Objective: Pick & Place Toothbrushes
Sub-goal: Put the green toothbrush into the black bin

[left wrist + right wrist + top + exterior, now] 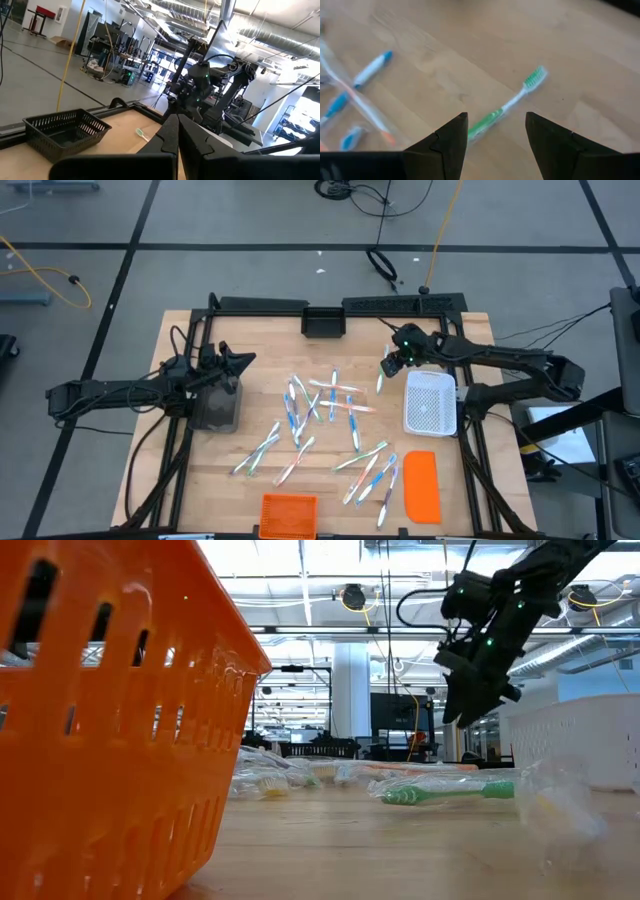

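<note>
Several toothbrushes [325, 405] lie scattered flat on the wooden table, white or clear with blue, green and pink accents. My right gripper [390, 366] hangs open above a green-and-white toothbrush [507, 107], which lies alone on the table [380, 383] beside the white mesh basket [430, 402]. The brush shows between the two fingers in the right wrist view, and the fingers are clear of it. The low view shows this gripper [468, 710] well above the tabletop. My left gripper [240, 362] is shut and empty at the table's left, over a grey translucent bin [215, 410].
An orange basket [289, 515] stands at the near edge and fills the low view's left side [100, 710]. A flat orange lid [421, 485] lies at the near right. A black basket [323, 322] stands at the far edge and also shows in the left wrist view [65, 130].
</note>
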You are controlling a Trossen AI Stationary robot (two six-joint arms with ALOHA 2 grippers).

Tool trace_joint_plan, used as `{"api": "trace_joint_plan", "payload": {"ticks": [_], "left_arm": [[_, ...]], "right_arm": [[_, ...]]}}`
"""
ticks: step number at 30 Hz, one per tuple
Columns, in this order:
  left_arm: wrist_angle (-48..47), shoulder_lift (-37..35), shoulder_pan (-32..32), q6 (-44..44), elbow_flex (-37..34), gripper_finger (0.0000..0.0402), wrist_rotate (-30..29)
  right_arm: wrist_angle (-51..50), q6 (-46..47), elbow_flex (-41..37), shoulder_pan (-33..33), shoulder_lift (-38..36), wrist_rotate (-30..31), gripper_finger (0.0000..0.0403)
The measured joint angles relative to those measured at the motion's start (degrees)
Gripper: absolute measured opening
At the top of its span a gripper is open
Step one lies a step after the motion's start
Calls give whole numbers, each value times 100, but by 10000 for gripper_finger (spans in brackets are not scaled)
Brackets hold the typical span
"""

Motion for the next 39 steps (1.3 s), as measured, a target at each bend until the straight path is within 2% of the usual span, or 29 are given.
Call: {"api": "trace_joint_plan", "payload": {"ticks": [10, 33, 39], "left_arm": [[0, 0, -2, 0, 0, 3, 2], [0, 0, -2, 1, 0, 3, 2], [0, 0, -1, 2, 0, 3, 2]], "right_arm": [[220, 170, 0, -131, 783, 3, 190], [895, 572, 0, -208, 1835, -9, 186], [884, 599, 0, -209, 1855, 14, 152]]}}
